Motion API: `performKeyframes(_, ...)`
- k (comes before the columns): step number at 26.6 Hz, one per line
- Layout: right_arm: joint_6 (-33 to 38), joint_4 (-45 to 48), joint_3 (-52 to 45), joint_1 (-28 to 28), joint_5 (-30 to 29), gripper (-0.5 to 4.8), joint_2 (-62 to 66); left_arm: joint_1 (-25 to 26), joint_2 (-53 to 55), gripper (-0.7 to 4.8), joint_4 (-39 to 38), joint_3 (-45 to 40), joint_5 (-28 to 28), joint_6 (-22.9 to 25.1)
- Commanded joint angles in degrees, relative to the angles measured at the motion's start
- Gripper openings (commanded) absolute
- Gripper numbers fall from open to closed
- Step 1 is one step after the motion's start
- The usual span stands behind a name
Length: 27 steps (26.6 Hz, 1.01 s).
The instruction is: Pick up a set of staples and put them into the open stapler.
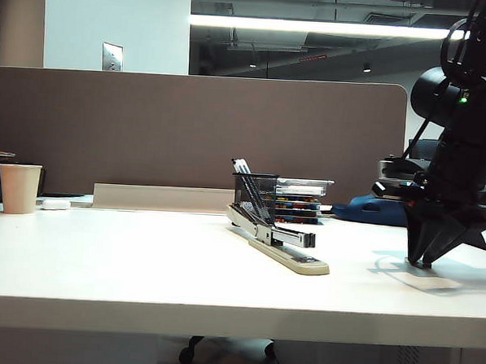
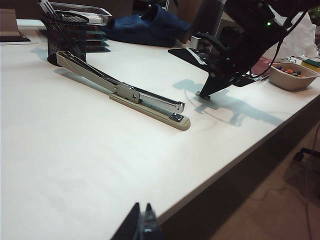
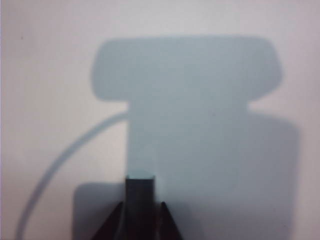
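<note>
The stapler (image 1: 277, 237) (image 2: 135, 97) lies open mid-table: beige flat base, grey arm raised at the back, silver magazine exposed. To its right, my right gripper (image 1: 422, 261) (image 2: 200, 94) points down with its tips at the tabletop. In the right wrist view its fingers (image 3: 116, 215) press on both sides of a short dark bar, the set of staples (image 3: 140, 187), which rests against the white table. My left gripper (image 2: 142, 206) hovers near the table's front edge, far from the stapler, its fingers together and empty.
A black mesh pen holder (image 1: 255, 191) (image 2: 67, 35) stands just behind the stapler's rear end, beside stacked clear trays (image 1: 301, 197). A paper cup (image 1: 19, 188) is at far left. A blue object (image 2: 150, 25) and a small bowl (image 2: 292, 76) sit beyond the right arm.
</note>
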Motion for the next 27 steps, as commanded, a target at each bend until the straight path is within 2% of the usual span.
performKeyframes(1,-0.1,-1.9,-0.2,0.0,-0.1,0.51,0.3,0.1,0.0,-0.06,-0.5,0.0,0.1,0.0)
performKeyframes(3,-0.1,-1.4,-0.2,0.0,-2.0,0.35,0.3,0.1,0.0,-0.06,-0.5,0.0,0.0,0.0)
performKeyframes(12,-0.1,-0.3,2.7,0.5,-10.6,0.35,0.2,0.1,0.0,-0.06,-0.5,0.0,0.0,0.0)
performKeyframes(16,-0.1,-0.4,5.5,1.4,-11.7,0.35,0.2,0.1,0.0,-0.06,-0.5,0.0,0.0,0.0)
performKeyframes(18,-0.1,-0.2,6.4,1.5,-15.1,0.35,0.2,0.1,0.0,-0.06,-0.5,0.0,0.0,0.0)
performKeyframes(21,0.0,0.6,7.3,2.6,-19.8,0.35,0.2,0.1,0.0,-0.06,-0.5,0.0,0.0,0.0)
performKeyframes(27,0.0,3.3,7.6,7.6,-24.4,0.35,0.3,0.1,0.0,-0.06,-0.5,0.0,0.0,0.0)
